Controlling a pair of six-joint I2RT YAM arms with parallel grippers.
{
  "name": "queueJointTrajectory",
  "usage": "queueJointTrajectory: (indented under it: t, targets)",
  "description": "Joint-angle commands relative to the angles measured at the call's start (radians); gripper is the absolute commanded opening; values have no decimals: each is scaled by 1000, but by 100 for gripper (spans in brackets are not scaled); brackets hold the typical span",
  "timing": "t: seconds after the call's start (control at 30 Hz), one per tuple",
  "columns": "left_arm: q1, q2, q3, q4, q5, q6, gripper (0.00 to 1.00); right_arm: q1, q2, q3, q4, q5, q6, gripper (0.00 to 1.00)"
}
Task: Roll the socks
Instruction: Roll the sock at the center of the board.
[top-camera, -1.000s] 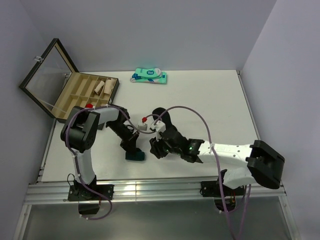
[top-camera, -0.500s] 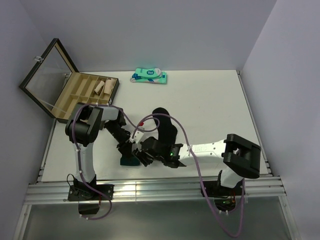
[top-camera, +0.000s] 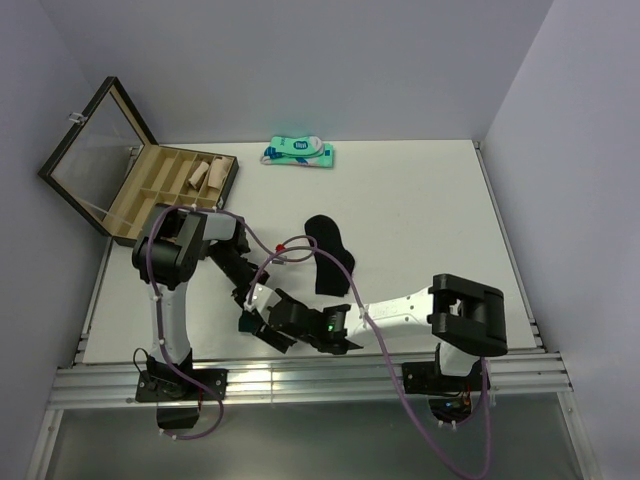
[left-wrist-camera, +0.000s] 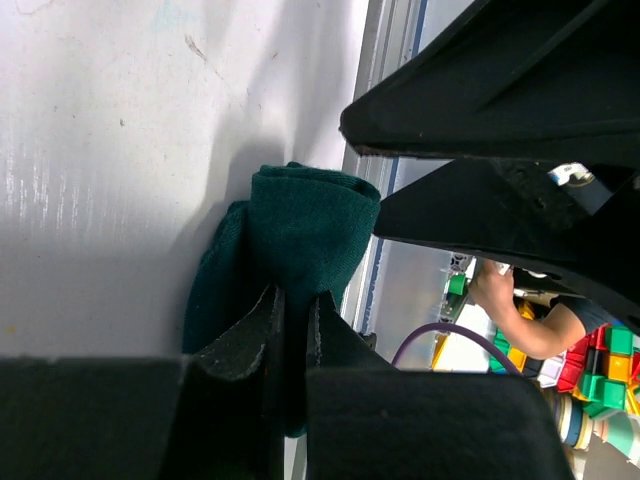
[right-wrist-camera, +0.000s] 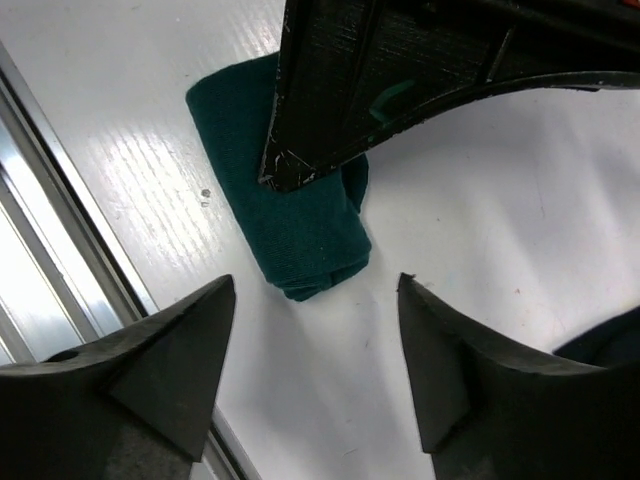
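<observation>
On glossy table (right-wrist-camera: 500, 200), plump knit sock (right-wrist-camera: 305, 240)

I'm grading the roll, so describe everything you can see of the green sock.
The green sock is dark teal knit fabric, folded into a short, thick bundle with a rounded end. It lies on the white table near its front edge. The left hand is pinched shut on its fabric. The right hand hangs open over its end, seemingly clear of it. No figure shows on it.

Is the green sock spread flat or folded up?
Folded up: the green sock is a thick compact bundle, pinched by the left gripper.
</observation>
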Motion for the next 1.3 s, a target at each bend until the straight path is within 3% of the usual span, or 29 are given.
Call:
queueJointTrajectory:
  t: [0.0, 0.73, 0.93, 1.1, 1.27]
  targets:
    - [7, 39, 14, 132, -135, 59, 0, 32, 9, 54, 38, 99, -23, 74]
    - [13, 87, 52, 72, -121, 79, 0, 94, 259, 178, 14, 260, -104, 70]
    - [13, 87, 58, 44, -115, 96, 0, 80, 301, 185, 5, 274, -114, 56]
    - [15, 82, 72, 24, -101, 96, 1, 71, 305, 168, 17, 253, -108, 31]
    - [25, 30, 86, 78, -72, -11, 14, 55, 275, 136, 37, 238, -86, 17]
